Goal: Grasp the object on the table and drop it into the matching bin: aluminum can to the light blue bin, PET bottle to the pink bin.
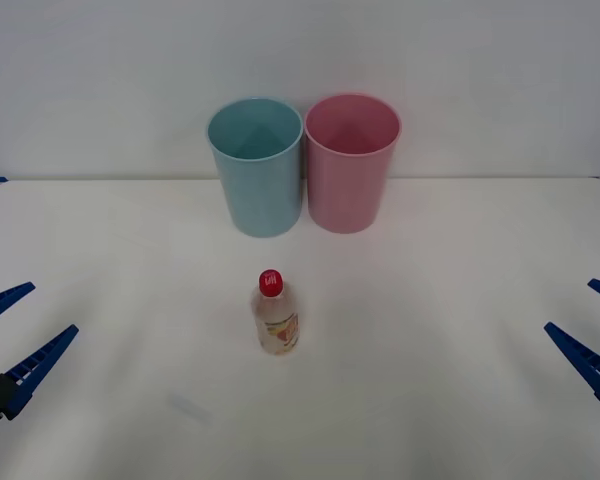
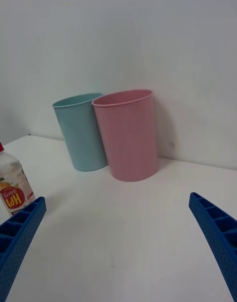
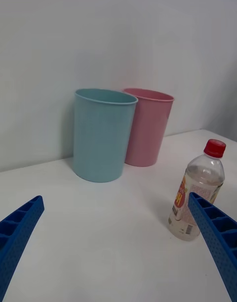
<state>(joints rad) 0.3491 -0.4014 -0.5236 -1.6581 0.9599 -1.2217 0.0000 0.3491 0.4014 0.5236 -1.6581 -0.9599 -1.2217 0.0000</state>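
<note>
Two cup-shaped bins stand side by side at the far edge of a white table (image 1: 460, 300), touching or nearly so: the light blue bin (image 1: 257, 165) on the left and the pink bin (image 1: 350, 160) on the right. Both are upright with open mouths.

A small PET bottle (image 1: 275, 312) with a red cap and a yellow-orange label stands upright near the middle of the table, in front of the gap between the bins and well apart from them.

The left gripper (image 1: 10, 335) waits raised at the left edge of the front view, its blue ribbed fingers spread wide and holding nothing. The right gripper (image 1: 592, 325) waits at the right edge, also spread wide and empty. Both are well apart from the bottle.

Likely risks: the bottle is light and narrow, so a finger brushing it on approach could tip it over and send it rolling. Because the bins sit so close together, a release slightly left of the pink rim could drop the bottle into the light blue bin.
</note>
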